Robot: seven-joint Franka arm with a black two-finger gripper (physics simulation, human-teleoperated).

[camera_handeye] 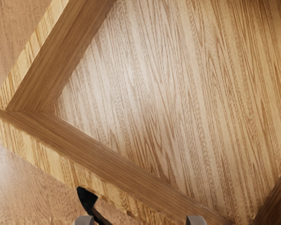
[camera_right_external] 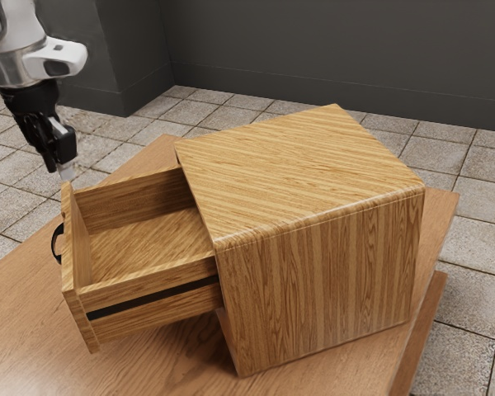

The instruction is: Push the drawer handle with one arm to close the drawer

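The gripper (camera_right_external: 67, 171) hangs at the exterior view's left, its tips just above the far end of the drawer front's top edge. In the wrist view the gripper (camera_handeye: 140, 221) has its two tips wide apart at the lower edge, so it is open; nothing is seen held. The wooden drawer (camera_right_external: 80, 239) stands well out of its cabinet (camera_right_external: 305, 181). Its black handle (camera_right_external: 58, 243) sits on the outer face, lower than the gripper. From the hand, the black handle (camera_handeye: 88, 198) appears partly, beside the drawer's front panel (camera_handeye: 65, 164).
The cabinet rests on a wooden table (camera_right_external: 173, 363), with free tabletop in front of the drawer's near side. Tiled floor (camera_right_external: 478, 227) and a dark wall (camera_right_external: 330, 58) lie beyond. The drawer's interior (camera_handeye: 145, 84) holds no objects in the visible part.
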